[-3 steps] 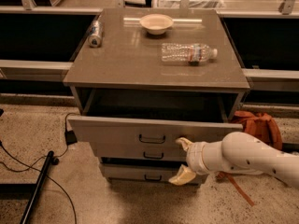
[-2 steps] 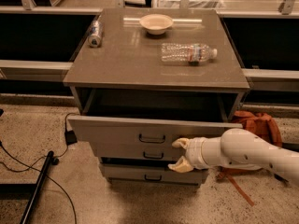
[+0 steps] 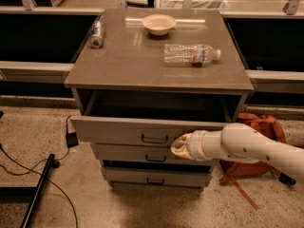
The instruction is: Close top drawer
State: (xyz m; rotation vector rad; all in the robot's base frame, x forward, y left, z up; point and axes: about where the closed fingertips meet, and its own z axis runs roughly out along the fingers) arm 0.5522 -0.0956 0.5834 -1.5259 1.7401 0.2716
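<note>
Nearby, backpack (image 3: 260,126); hand (image 3: 177,146) at top drawer (image 3: 116,130) front.

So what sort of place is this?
Probably a lab or office test area: loose cables on the speckled floor, an orange backpack beside a drawer cabinet. The gripper is at the top drawer front, right of its handle.

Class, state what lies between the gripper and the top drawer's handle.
In the camera view, only bare front of the top drawer separates the gripper from the handle.

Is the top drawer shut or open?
Open: the top drawer juts out from the cabinet, dark gap above. The gripper is at its front, right of the handle.
</note>
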